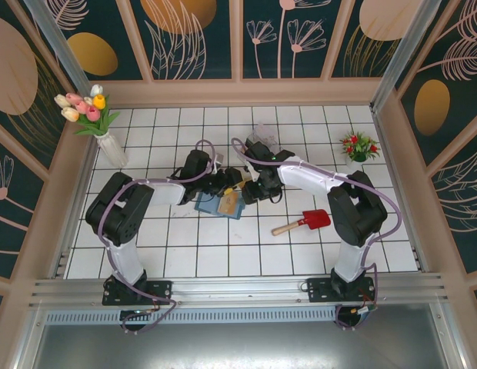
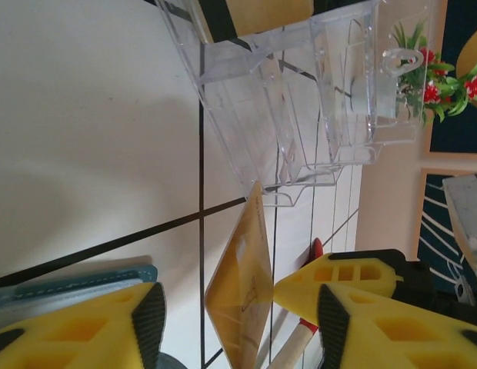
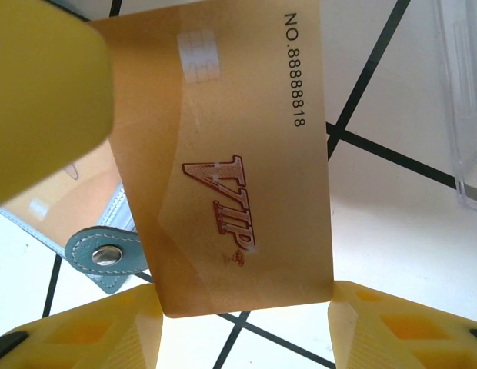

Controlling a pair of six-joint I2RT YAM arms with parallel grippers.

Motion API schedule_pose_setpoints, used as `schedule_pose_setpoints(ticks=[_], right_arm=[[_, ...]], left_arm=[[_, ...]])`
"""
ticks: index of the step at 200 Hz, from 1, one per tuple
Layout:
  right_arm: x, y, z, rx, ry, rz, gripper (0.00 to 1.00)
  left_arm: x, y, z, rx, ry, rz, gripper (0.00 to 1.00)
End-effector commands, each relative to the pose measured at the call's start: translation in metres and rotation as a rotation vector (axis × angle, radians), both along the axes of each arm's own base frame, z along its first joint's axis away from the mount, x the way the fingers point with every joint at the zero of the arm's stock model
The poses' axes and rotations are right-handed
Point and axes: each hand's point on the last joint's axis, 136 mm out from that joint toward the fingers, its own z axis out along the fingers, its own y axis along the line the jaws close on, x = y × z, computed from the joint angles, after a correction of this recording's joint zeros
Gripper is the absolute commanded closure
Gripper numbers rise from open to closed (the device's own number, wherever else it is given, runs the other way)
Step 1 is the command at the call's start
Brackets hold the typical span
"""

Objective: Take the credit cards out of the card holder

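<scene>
"Now, who has the card?"

"The right gripper (image 3: 246,307). Its fingers clamp the tan credit card (image 3: 231,169) by two opposite edges and hold it tilted on edge just above the card holder (image 1: 210,204), on the side nearest the toy shovel (image 1: 304,223). The left gripper (image 2: 240,323) straddles the same card with its fingers apart. A gap shows between one pad and the card's face, so it grasps nothing that I can see."

"And the risk?"

"The grip, I think. A thin card pinched by its edges has little to hold it. If the left fingers press on its faces, it may bow and spring free, or pivot and drop back onto the card holder. Both grippers also crowd the same spot above the card holder, so a small misjudgement could knock one finger against another."

"Is the card holder itself safe?"

"Nothing pins it that I can see. Its snap tab (image 3: 104,257) lies just beside the card's lower corner, and the card's far corner is hidden behind a yellow finger. If that corner is still caught, a lift could drag the card holder toward the clear plastic box (image 2: 300,92) beyond it. Whether another card waits in the pockets I cannot tell."
</scene>
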Motion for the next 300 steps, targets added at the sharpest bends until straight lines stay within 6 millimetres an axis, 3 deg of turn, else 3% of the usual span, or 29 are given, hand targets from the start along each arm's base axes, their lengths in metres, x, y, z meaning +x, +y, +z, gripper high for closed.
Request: schedule_pose_setpoints(ticks=[1, 92, 114, 152, 178, 227, 237, 300], right_arm=[[0.0, 0.002, 0.011, 0.036, -0.016, 0.007, 0.43], [0.005, 0.009, 0.024, 0.09, -0.039, 0.003, 0.43], [0.008, 0.005, 0.022, 0.071, -0.054, -0.02, 0.42], [0.018, 0.008, 0.019, 0.083, -0.066, -0.091, 0.38], [0.026, 0.016, 0.022, 0.127, -0.075, -0.156, 0.37], [0.046, 0.017, 0.0, 0.128, -0.06, -0.324, 0.4], [0.046, 0.017, -0.005, 0.128, -0.056, -0.343, 0.41], [0.044, 0.017, -0.029, 0.121, -0.011, -0.373, 0.43]], left_arm=[[0.006, -0.013, 0.02, -0.081, -0.049, -0.03, 0.52], [0.003, -0.011, 0.016, -0.077, -0.054, -0.029, 1.0], [0.005, -0.002, 0.009, -0.01, -0.055, 0.002, 1.0], [0.016, 0.034, -0.003, 0.211, -0.066, 0.118, 0.8], [0.016, 0.049, -0.005, 0.288, -0.06, 0.156, 0.74], [0.016, 0.051, -0.021, 0.362, -0.024, 0.12, 0.7], [0.025, 0.046, -0.013, 0.36, -0.045, 0.113, 0.69], [0.033, 0.039, -0.031, 0.423, -0.026, 0.039, 0.64]])
